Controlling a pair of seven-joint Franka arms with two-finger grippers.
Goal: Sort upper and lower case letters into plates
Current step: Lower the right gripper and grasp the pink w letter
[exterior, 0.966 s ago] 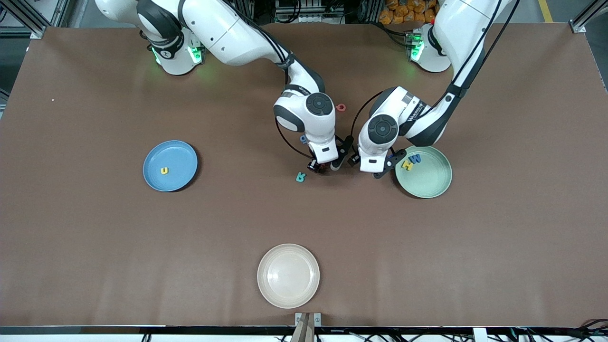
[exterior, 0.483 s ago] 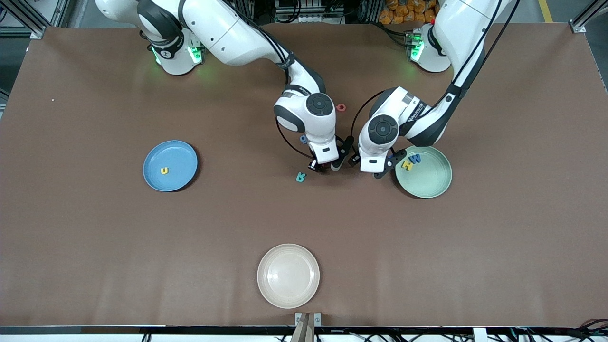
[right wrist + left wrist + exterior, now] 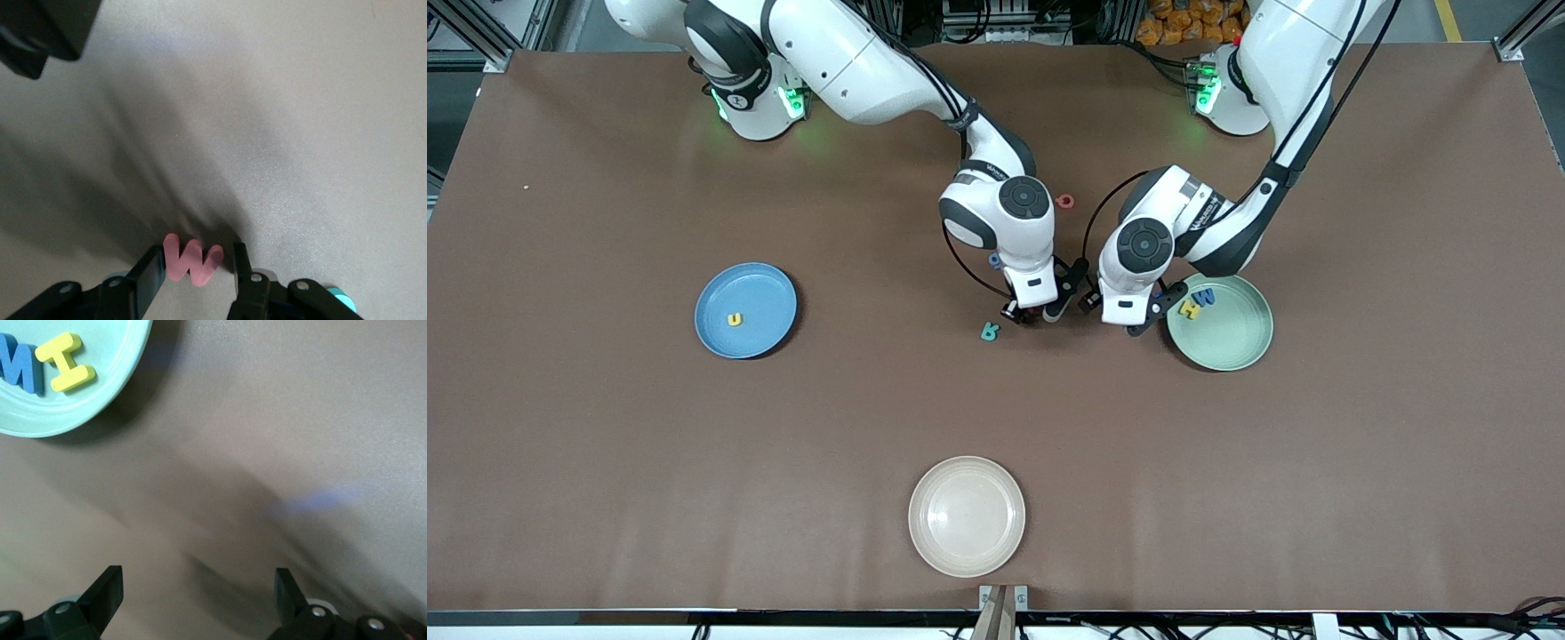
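Note:
My right gripper (image 3: 1034, 311) is low over the table's middle, half open and closing on a red W letter (image 3: 191, 260) between its fingers (image 3: 150, 273). Beside it my left gripper (image 3: 1152, 311) hangs open and empty at the mint green plate's (image 3: 1232, 342) rim. In that plate lie a yellow letter (image 3: 1189, 308) and a blue M (image 3: 1205, 297); the left wrist view shows the yellow letter (image 3: 65, 362), the blue M (image 3: 20, 370), the plate (image 3: 100, 393) and my left gripper (image 3: 198, 587). The blue plate (image 3: 760, 289) holds a yellow u (image 3: 735, 319). Loose on the table are a teal letter (image 3: 990, 332), a blue letter (image 3: 994, 260) and a red letter (image 3: 1064, 201).
A cream-white plate (image 3: 967, 516) sits near the table's front edge. The two wrists stand close together over the middle. The left gripper's dark finger (image 3: 47, 27) shows in the right wrist view.
The right hand has shifted very slightly over the same spot. The left arm, plates and loose letters stay where they were.

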